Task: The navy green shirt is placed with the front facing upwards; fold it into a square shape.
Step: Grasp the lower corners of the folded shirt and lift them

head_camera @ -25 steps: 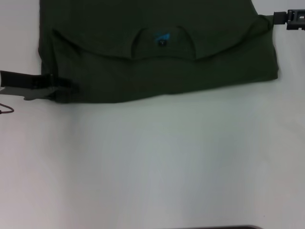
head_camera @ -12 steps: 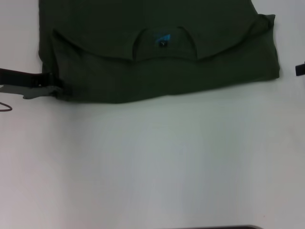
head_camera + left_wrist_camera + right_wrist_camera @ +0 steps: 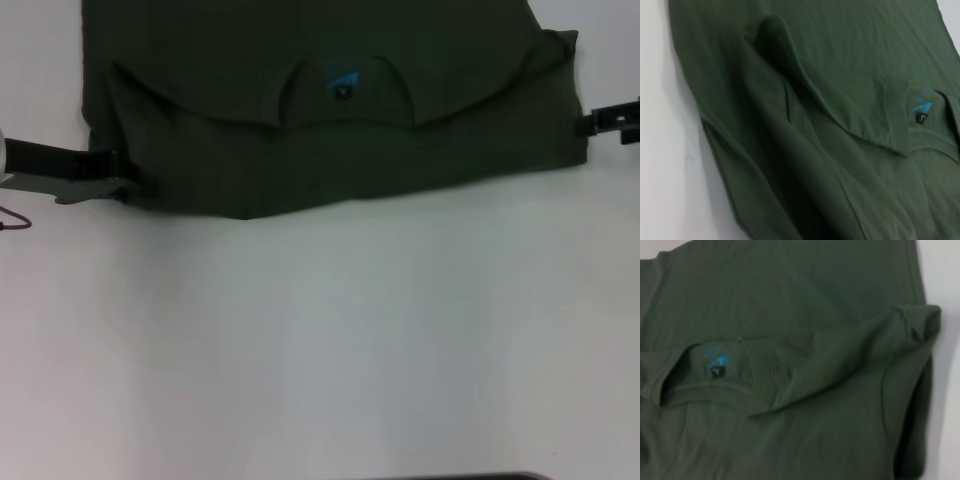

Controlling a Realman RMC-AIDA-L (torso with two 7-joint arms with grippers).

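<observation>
**Both grippers at the folded shirt's side edges**

The navy green shirt [image 3: 330,110] lay at the far side of the white table [image 3: 320,340], neck label [image 3: 341,82] showing, near part doubled over. The left gripper [image 3: 125,182] touched its near-left corner; whether its fingers held cloth could not be told. The right gripper [image 3: 590,122] sat just beside the right edge, fingers likewise unclear. A good fold probably needed both corners pinched evenly and lifted together.
</observation>
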